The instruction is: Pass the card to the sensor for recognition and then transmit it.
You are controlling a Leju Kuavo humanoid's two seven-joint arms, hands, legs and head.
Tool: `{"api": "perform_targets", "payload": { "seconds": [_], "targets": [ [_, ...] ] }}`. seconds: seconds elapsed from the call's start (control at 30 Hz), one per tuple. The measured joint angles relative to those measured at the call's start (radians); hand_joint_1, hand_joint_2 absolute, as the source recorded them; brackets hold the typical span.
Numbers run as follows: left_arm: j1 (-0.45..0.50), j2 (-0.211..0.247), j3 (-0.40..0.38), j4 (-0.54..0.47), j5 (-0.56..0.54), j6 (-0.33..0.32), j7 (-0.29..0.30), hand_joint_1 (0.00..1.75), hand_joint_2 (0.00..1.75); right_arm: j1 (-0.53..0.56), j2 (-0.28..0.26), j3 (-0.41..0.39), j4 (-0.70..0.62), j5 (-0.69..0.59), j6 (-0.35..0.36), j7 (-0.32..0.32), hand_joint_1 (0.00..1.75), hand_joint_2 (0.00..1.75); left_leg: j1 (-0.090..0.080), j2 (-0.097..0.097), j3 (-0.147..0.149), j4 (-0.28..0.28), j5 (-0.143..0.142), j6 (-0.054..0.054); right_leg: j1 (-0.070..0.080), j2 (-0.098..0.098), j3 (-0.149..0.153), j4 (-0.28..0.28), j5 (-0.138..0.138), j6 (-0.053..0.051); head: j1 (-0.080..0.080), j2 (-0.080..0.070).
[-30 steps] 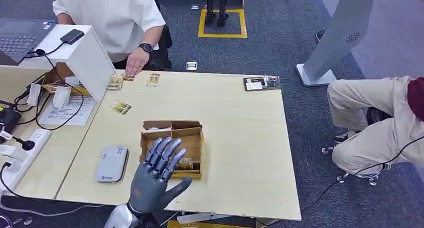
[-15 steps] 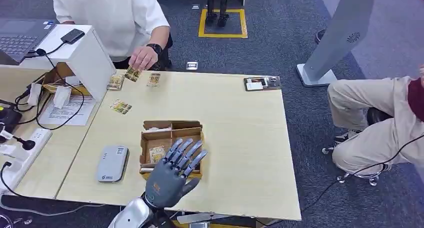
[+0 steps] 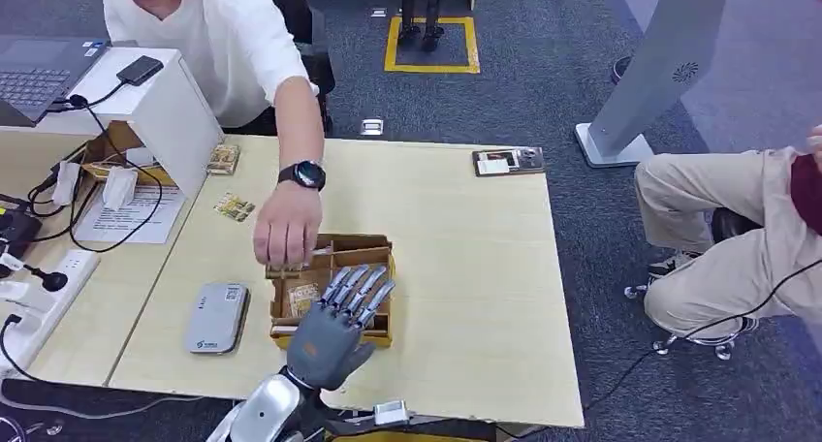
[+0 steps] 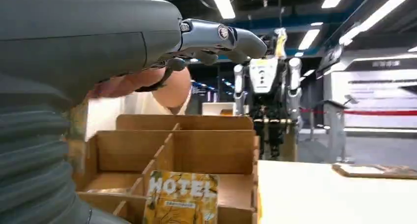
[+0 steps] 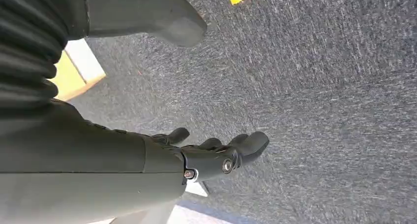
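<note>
A pale wooden table (image 3: pixel 465 268) filled the middle of the head view, with grey carpet (image 3: pixel 543 83) beyond it. A person in a white shirt (image 3: pixel 218 35) leaned over the far edge, a black watch (image 3: pixel 307 175) on the wrist, and that person's hand (image 3: pixel 287 235) reached down to the far left corner of the cardboard divider box (image 3: pixel 334 251), fingers bunched at its rim; whether they pinched a card could not be told. At the far left stood a white stand (image 3: pixel 170 112) with a laptop (image 3: pixel 34 69) behind it and a dark small device (image 3: pixel 140 70) on top. A second, seated person in beige trousers (image 3: pixel 717 238) was at the right, well apart from the table. The robot's left hand (image 3: pixel 330 331) hovered over the near half of the box, palm down, fingers (image 3: pixel 359 289) straight and spread apart, holding nothing; in the left wrist view the fingers (image 4: pixel 221 37) stretched out above the open compartments. A grey card reader (image 3: pixel 217 317) lay flat on the table just left of the box. A yellow hotel card (image 4: pixel 182 202) stood upright in a near compartment of the box, and another card (image 3: pixel 304 298) lay in the left compartment. Loose cards lay on the table near the stand, one (image 3: pixel 235 207) nearer and one (image 3: pixel 224 158) at the far edge. The right hand (image 5: pixel 216 157) hung over the carpet, fingers straight and open, holding nothing.
</note>
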State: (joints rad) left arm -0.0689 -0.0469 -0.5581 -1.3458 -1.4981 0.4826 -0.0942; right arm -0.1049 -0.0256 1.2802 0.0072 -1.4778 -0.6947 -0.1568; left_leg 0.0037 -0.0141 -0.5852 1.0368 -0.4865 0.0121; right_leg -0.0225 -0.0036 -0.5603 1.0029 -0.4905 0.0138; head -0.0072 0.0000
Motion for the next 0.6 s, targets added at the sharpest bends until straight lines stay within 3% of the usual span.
{"api": "perform_targets", "payload": {
  "seconds": [0.6],
  "targets": [
    [-0.003,0.016,-0.001,0.004,-0.011,-0.008,0.063,0.00,1.75,0.003,0.000,0.000,0.000,-0.013,0.000,-0.001,0.00,1.75,0.000,0.000,0.000,0.000,0.000,0.000,0.000,0.000,0.000,0.000,0.000,0.000,0.000,0.000]
  ]
}}
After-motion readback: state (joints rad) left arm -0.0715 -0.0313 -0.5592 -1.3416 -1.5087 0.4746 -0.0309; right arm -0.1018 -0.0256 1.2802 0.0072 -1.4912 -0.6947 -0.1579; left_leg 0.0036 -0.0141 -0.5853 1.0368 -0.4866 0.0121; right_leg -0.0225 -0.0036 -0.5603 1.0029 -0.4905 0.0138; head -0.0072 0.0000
